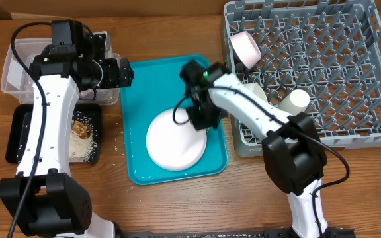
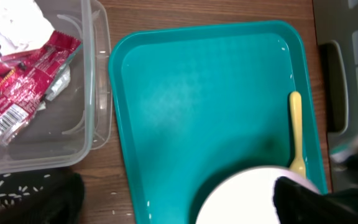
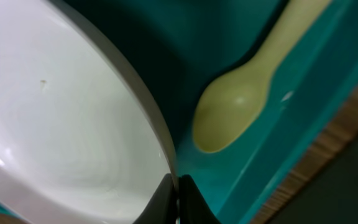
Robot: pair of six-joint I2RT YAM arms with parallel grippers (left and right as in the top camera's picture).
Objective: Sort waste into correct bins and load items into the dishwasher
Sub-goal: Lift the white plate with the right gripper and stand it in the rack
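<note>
Beside the clear plastic bin [image 2: 95, 74] of red wrappers [image 2: 17, 93], the left arm's jaws hang wide open. On the teal plastic tray [image 1: 134, 132], the right arm's jaws pinch the round white plate [image 1: 170, 142] thinly at its rim. Lifted so, it could pivot, slip, or knock the pale yellow plastic spoon [image 2: 296, 124] just beside it.

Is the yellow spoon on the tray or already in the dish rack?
On the tray. The yellow spoon lies on the teal tray along its rim, beside the white plate.
</note>
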